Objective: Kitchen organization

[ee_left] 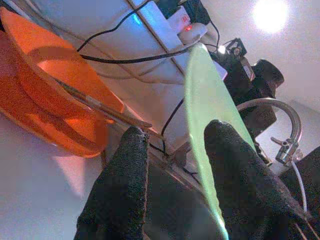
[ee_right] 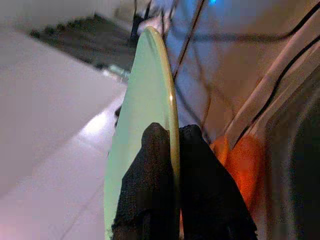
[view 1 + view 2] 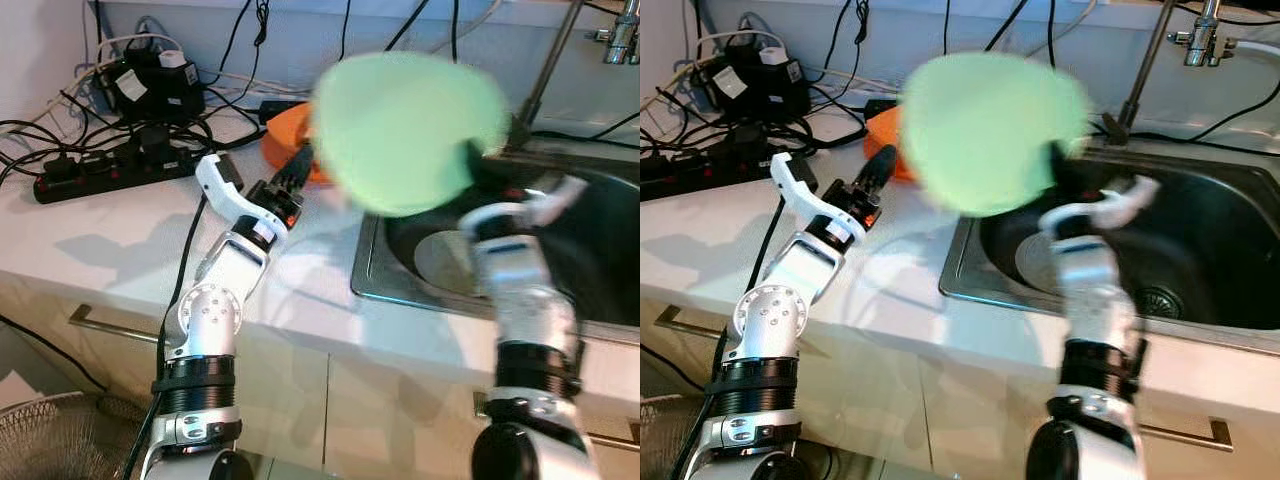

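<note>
A pale green plate point(image 3: 405, 130) hangs blurred in the air over the counter's edge beside the sink. My right gripper point(image 2: 172, 175) is shut on the green plate's point(image 2: 142, 115) rim, one finger on each face. An orange bowl stands on the white counter behind it. My left gripper point(image 1: 172, 170) is open, its fingers point(image 3: 295, 180) reaching over the counter towards the orange bowl point(image 1: 55, 95), with the green plate point(image 1: 207, 115) edge-on just past them.
A steel sink point(image 3: 375, 265) holds a grey round dish point(image 3: 445, 262) at its bottom; a tap point(image 3: 1200, 30) stands behind it. A power strip point(image 3: 110, 165) and tangled black cables crowd the counter's back left. A drawer handle point(image 3: 105, 325) runs below the counter edge.
</note>
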Controlling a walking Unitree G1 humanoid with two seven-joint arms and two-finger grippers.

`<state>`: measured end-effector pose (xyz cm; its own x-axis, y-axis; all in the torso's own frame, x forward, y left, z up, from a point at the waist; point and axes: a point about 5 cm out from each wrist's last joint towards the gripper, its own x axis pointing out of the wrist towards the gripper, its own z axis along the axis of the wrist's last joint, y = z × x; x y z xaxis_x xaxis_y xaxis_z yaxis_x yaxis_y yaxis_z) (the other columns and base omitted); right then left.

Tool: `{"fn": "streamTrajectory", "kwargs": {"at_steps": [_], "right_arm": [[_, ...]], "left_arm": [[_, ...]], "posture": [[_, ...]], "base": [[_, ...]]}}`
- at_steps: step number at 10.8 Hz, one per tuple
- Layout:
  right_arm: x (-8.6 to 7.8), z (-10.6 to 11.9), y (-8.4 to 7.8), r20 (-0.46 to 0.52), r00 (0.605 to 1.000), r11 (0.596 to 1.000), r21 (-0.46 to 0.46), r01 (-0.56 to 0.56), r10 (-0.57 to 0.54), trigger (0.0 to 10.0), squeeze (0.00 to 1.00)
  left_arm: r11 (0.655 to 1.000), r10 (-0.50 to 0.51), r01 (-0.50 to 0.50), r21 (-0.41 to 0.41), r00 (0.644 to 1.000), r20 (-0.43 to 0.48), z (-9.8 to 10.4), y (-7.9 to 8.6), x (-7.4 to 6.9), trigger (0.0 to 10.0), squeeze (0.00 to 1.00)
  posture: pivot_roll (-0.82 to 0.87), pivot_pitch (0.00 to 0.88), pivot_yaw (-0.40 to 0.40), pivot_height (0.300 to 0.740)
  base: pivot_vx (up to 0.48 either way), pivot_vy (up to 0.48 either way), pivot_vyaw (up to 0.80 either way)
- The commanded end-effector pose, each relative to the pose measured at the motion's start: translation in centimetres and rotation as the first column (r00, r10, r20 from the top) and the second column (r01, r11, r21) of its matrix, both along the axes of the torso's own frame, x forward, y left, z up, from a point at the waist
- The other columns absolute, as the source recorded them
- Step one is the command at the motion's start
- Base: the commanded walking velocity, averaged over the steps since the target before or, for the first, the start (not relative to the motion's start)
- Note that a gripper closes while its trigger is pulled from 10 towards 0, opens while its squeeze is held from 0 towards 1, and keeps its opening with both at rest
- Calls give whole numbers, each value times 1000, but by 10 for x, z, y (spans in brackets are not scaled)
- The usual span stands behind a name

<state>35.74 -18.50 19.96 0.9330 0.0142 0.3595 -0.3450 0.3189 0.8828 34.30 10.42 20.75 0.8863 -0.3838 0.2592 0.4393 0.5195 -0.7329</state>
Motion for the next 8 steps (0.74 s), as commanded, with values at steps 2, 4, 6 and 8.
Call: {"fn": "streamTrajectory", "kwargs": {"at_steps": [2, 4, 6, 8], "right_arm": [[1, 17, -15, 59, 995, 996, 49, 78, -81, 0, 0], [-2, 8, -51, -3, 961, 957, 92, 275, -276, 0, 0], [-2, -13, -67, -139, 904, 912, 13, 409, -403, 10000, 0], [0, -19, -64, -181, 884, 902, -68, 426, -431, 10000, 0]], "left_arm": [[999, 3, -3, 36, 1000, 9, -1, 1, -1, 10000, 0], [998, 4, -5, 68, 1000, 8, -3, 1, -2, 10000, 0], [995, 8, -8, 98, 1000, 1, -5, 1, -2, 10000, 0], [976, 26, -27, 216, 1000, 8, -8, 4, -4, 10000, 0]], "posture": [[183, 0, 43, 740], [182, 1, 46, 740], [179, 4, 47, 740], [187, 6, 45, 740]], "base": [[0, 0, 0], [0, 0, 0], [0, 0, 0], [0, 0, 0]]}}
